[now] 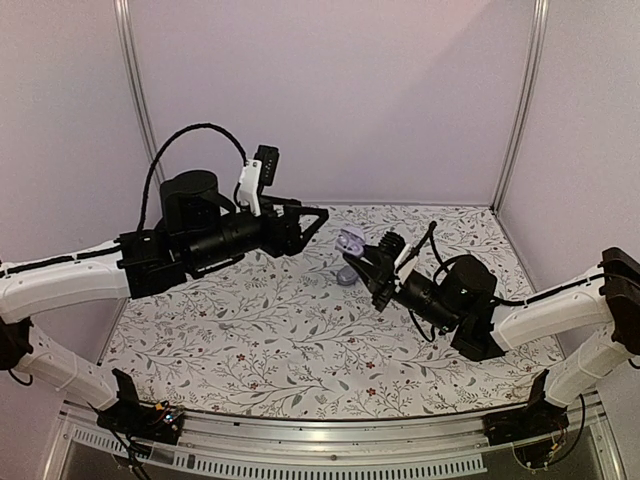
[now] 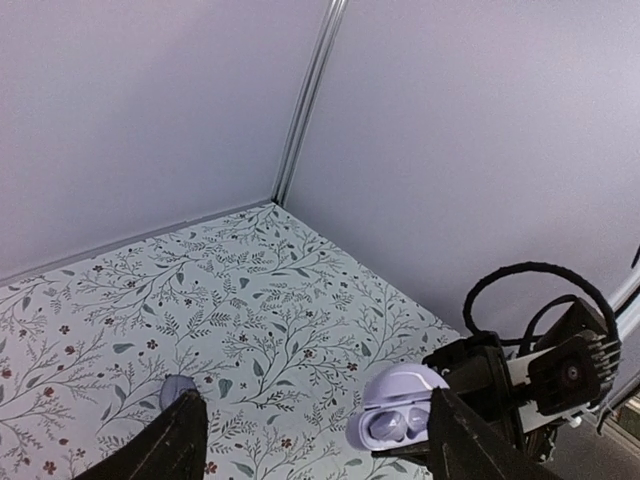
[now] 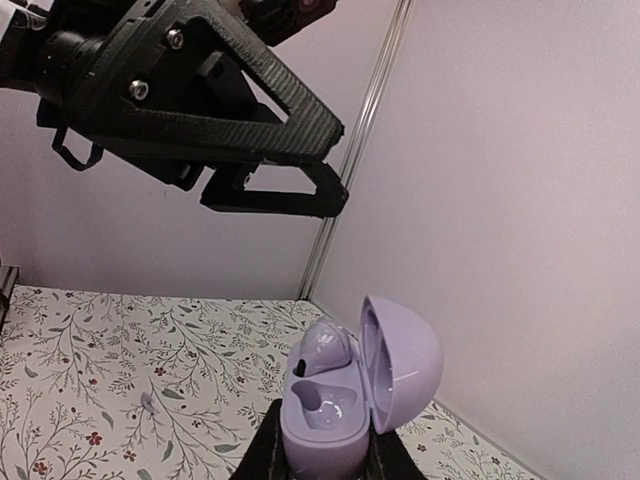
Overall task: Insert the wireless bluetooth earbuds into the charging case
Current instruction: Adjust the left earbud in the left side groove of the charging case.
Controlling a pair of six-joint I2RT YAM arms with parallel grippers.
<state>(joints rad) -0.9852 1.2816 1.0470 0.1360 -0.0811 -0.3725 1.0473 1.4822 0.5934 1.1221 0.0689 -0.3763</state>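
Lavender charging case point(image 3: 405, 362), open, clenched in right pincer point(image 3: 325, 456), earbud point(image 3: 325, 345) inside, left pincer point(image 3: 334, 166) released above it

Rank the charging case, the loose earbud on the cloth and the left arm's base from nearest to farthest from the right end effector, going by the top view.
1. charging case: gripped in the right end effector, lid open.
2. loose earbud: on the cloth, close beside it.
3. left arm's base: at the near-left table corner, plainly farthest.
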